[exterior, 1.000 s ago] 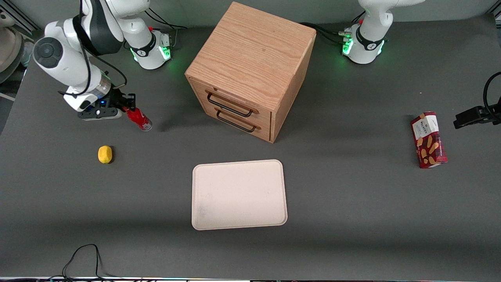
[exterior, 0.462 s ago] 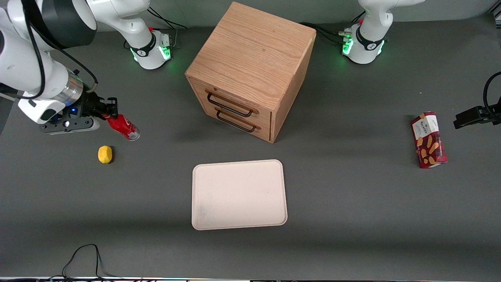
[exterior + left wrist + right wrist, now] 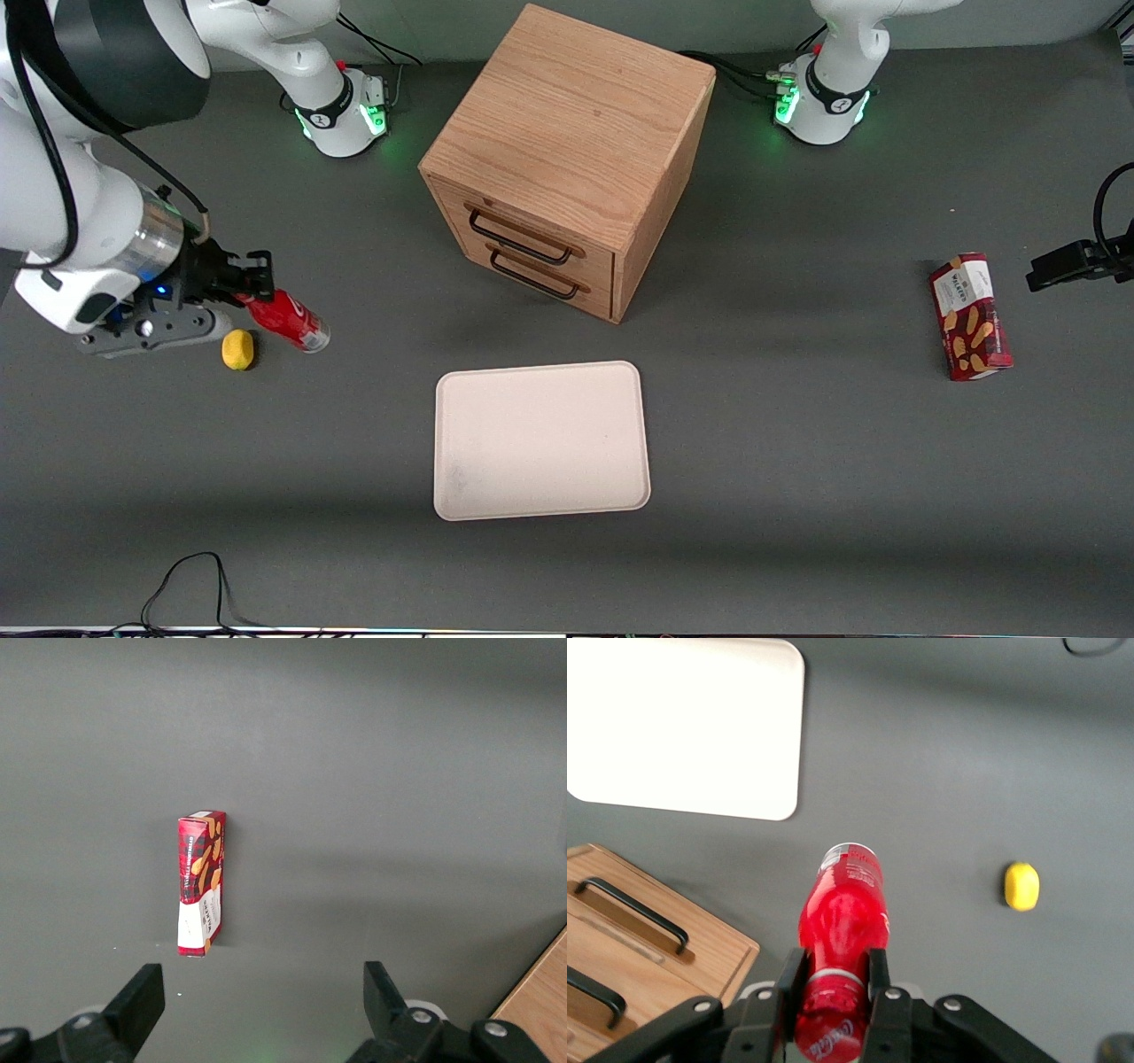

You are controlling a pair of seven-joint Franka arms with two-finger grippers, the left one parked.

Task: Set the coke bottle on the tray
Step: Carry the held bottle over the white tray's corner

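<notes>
Now claw (image 3: 250, 285) with coke bottle (image 3: 288, 319) nearer tray (image 3: 540, 439), above lemon (image 3: 237, 349)

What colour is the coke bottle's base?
Silvery, on the coke bottle held by the gripper; clearest in the right wrist view.

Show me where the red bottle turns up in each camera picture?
Front view: the bottle is held by its neck in the tool, above the table beside the lemon, toward the working arm's end.
Right wrist view: the bottle sticks out from the tool.
Left wrist view: not in it.
Shared landmark: the tray.
</notes>
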